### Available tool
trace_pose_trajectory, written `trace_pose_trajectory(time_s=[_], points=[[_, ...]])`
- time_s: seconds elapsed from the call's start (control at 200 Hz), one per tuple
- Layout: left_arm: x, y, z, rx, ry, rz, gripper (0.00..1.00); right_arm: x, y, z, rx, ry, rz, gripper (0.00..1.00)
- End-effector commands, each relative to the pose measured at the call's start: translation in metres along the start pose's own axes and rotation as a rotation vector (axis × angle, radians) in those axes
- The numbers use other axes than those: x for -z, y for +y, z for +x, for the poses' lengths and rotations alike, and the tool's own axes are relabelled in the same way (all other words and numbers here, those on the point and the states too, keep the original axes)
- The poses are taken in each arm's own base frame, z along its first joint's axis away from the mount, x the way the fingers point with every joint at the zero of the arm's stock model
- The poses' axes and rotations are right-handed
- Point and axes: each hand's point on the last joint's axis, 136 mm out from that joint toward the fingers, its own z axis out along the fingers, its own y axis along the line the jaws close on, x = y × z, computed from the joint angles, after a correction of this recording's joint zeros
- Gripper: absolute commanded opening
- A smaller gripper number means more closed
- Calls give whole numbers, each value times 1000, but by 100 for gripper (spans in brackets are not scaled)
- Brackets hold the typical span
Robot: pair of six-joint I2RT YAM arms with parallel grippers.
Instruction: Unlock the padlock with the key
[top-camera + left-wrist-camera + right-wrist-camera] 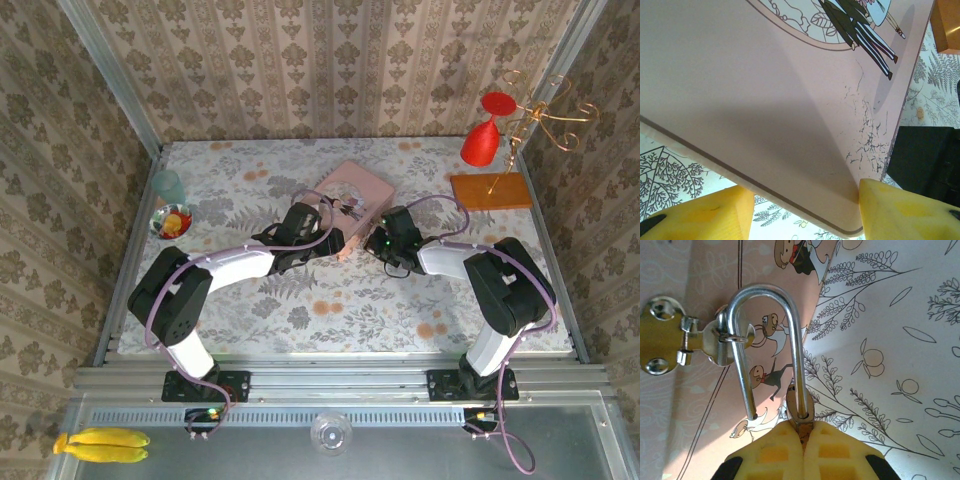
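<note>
Floral tabletop, papered walls; right gripper tight on padlock, left gripper seemingly on pink tin.

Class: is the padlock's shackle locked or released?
Released, it seems: one leg of the shackle ends free, the other enters the padlock in the right end effector.

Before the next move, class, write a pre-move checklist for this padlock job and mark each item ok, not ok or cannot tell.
1. Right gripper shut on the padlock body: ok.
2. Shackle threaded through the hasp: ok.
3. Shackle's short leg released: ok, tip looks free.
4. Left gripper firm on the pink tin: cannot tell; fingers flank its corner.
5. Key position: cannot tell.
</note>
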Motion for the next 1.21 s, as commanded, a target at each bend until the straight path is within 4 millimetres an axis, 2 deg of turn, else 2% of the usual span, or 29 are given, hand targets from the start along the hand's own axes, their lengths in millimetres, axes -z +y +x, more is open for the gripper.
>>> trace_pose_trajectory(time_s=[0.0,0.315,0.475,0.65,0.79,0.97,1.2], points=[[-6,59,67,23,224,-199,57,5,21,-43,-65,-133,-53,0],[-4,63,67,33,223,-202,57,13,24,-54,-75,-154,-53,0],[-3,64,66,33,220,-205,57,8,16,-56,-76,-150,-25,0],[2,73,61,41,206,-215,57,15,6,-66,-16,-169,33,0],[-1,81,47,-22,188,-220,57,24,3,-67,16,-166,45,0],[-6,101,27,-11,170,-231,57,39,17,-63,21,-158,-11,0],[-9,125,-20,-19,120,-234,57,63,14,-47,117,-118,-21,0]])
